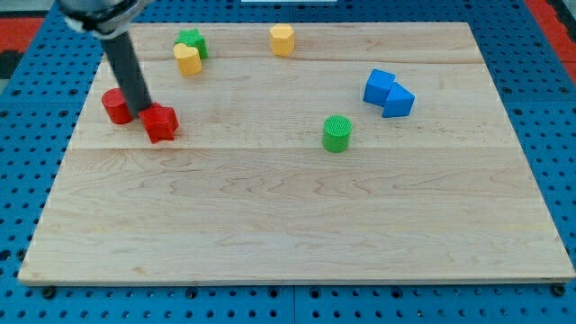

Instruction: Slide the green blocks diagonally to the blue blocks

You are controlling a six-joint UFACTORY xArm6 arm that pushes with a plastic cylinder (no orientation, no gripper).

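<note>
Rig: one arm ending in a plain rod; there is no claw to be wide, narrow or holding anything.
Tip: my tip (142,112) stands near the board's left edge, toward the top-left corner, between the red cylinder (115,107) and the red block (161,122), touching or nearly touching both; contact cannot be confirmed.
Green cylinder: the green cylinder (337,134) stands upright right of the board's centre, apart from every other block.
Green block: the green block (192,41) sits near the top edge toward the top-left corner, partly hidden behind the yellow block (187,59), which touches or nearly touches it; its shape is not clear.
Blue blocks: the blue cube (379,86) and blue wedge (398,102) sit touching each other near the right edge, in the upper half.
Other: a yellow hexagonal block stands alone near the top edge, around its middle.
Board: the wooden board (270,234) is bare toward the bottom edge.
Progress (judgement): neither green piece is beside the blue pair; the task looks barely begun.
Step in hand (judgement): leave the red pieces without dragging them, then get behind a green piece.
Method (judgement): for the green cylinder, place my tip on its bottom-left side and push up and right, through its centre, since a round piece rolls off an offset push.
Risk (judgement): the green block needs an approach from the top-left corner side, or the yellow block is carried along.
Stop point (judgement): slow before contact so the blue pair is not scattered.
</note>
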